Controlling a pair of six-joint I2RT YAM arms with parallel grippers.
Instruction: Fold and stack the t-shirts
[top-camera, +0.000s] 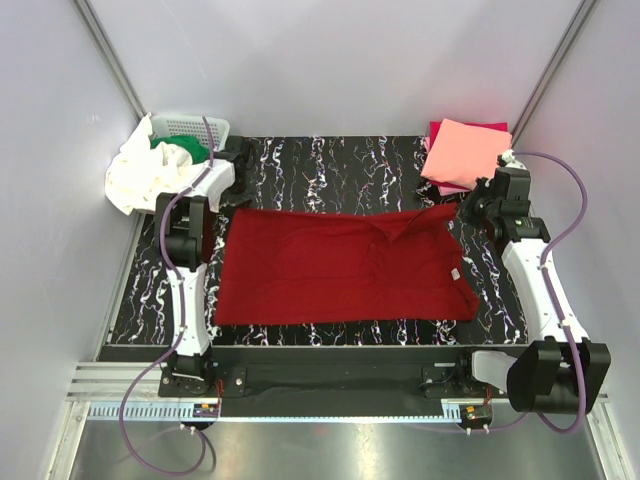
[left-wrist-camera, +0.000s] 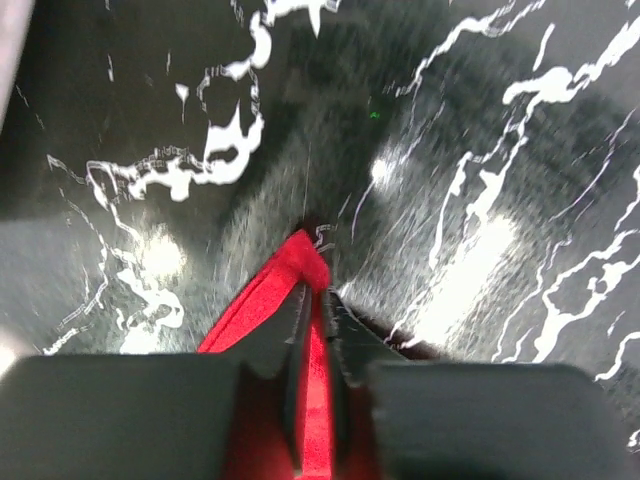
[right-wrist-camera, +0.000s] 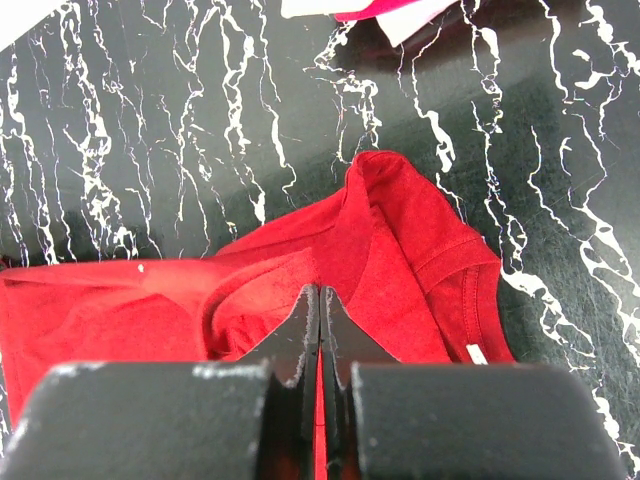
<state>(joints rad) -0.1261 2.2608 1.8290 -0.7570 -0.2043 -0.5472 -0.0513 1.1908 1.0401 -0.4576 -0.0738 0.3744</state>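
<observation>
A dark red t-shirt (top-camera: 340, 265) lies spread out across the middle of the black marbled table (top-camera: 330, 160). My left gripper (top-camera: 222, 212) is at its back left corner, shut on a bunched strip of the red cloth (left-wrist-camera: 270, 290), whose tip pokes out past the gripper (left-wrist-camera: 318, 295). At the back right corner my right gripper (top-camera: 466, 210) is shut, and a thin line of red shows between its jaws (right-wrist-camera: 320, 290). Beyond them the shirt (right-wrist-camera: 400, 240) lies creased. A folded salmon pink t-shirt (top-camera: 465, 150) rests on a magenta one (top-camera: 470, 126) at the back right.
A white lattice basket (top-camera: 195, 125) stands at the back left corner. A green t-shirt (top-camera: 185, 150) lies in it and a white t-shirt (top-camera: 140, 175) hangs over its rim. White walls close in the table on three sides.
</observation>
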